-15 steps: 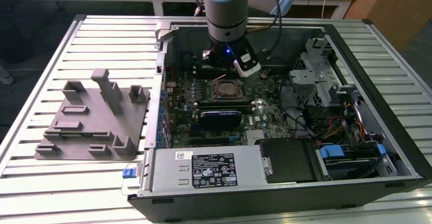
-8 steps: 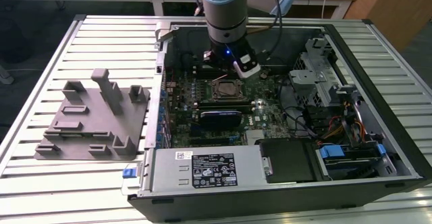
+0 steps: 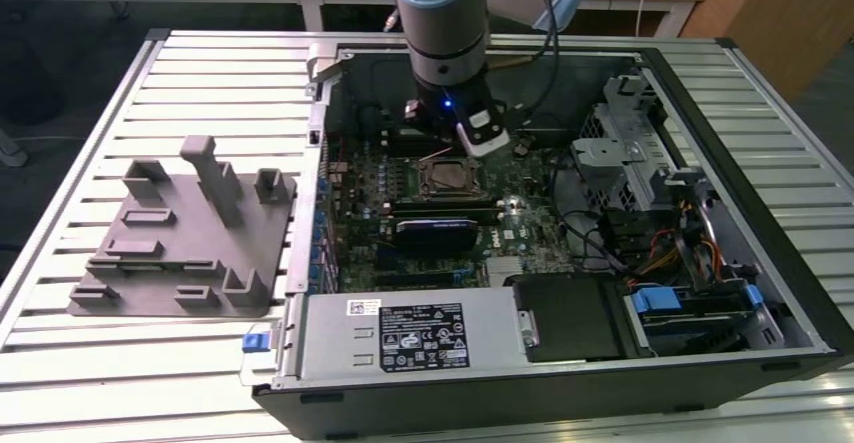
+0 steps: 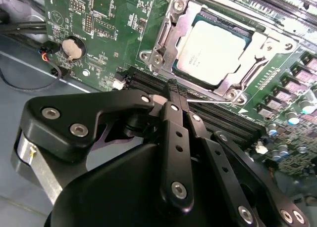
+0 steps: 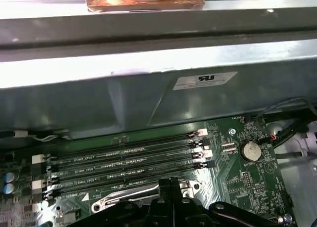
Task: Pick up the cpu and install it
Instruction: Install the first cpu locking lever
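Cpu (image 4: 210, 46) in socket (image 4: 159, 45) on mobo (image 4: 99, 19) | fingers (image 4: 174, 138) together, empty, nr socket | white label (image 5: 204, 80) on case wall (image 5: 99, 98)

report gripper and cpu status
Gripper shut, empty, by memory slots. Cpu seated in socket frame. Nothing lying on it.

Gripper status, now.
Gripper: closed, fingers pressed together, holding nothing. The cpu lies in its socket, just past the fingertips.
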{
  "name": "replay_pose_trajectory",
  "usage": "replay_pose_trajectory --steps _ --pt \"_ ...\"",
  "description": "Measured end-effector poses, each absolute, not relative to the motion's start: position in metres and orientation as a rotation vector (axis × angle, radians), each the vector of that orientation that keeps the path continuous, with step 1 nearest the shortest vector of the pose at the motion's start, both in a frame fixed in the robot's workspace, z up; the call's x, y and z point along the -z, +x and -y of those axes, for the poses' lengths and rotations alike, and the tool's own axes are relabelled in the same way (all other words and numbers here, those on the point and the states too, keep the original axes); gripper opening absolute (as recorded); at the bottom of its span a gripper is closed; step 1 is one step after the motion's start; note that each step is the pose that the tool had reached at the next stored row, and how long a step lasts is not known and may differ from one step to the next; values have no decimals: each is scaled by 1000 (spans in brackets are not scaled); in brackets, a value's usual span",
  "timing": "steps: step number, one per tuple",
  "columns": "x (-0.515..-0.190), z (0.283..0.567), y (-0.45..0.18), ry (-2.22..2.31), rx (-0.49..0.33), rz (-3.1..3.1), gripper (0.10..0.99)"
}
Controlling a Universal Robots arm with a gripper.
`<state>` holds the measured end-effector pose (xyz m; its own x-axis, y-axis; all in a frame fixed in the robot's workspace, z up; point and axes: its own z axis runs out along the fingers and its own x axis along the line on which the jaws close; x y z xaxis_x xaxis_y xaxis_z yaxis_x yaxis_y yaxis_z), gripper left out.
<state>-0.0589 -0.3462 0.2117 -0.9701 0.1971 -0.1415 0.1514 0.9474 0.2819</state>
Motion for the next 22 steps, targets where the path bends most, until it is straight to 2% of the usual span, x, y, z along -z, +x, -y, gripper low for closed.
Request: replay_pose_trajectory --steps 22 --pt "-206 335 -68 413 -390 -2904 106"
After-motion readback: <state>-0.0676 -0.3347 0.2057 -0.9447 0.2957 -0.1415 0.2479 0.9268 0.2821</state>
